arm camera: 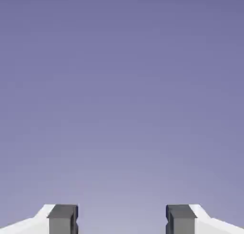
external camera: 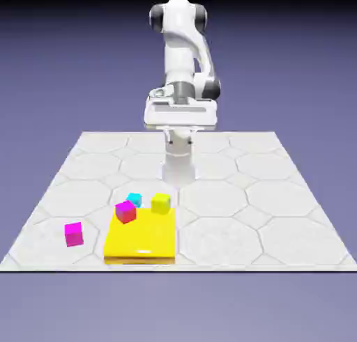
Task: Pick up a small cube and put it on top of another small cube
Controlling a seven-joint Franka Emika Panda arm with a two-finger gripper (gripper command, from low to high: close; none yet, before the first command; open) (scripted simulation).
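Four small cubes lie on the tiled table [external camera: 279,215]: the cyan cube [external camera: 134,198] just behind a magenta cube [external camera: 125,212] at the yellow slab's [external camera: 143,239] far edge, a yellow-green cube [external camera: 161,203] alongside, another magenta cube [external camera: 74,234] apart. Raised well above them, the gripper [arm camera: 121,219] stands wide and empty; no writing shows

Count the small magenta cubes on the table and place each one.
2. One small magenta cube sits alone on the tiled table at the exterior view's left; the other magenta cube rests on the flat yellow slab's far-left corner.
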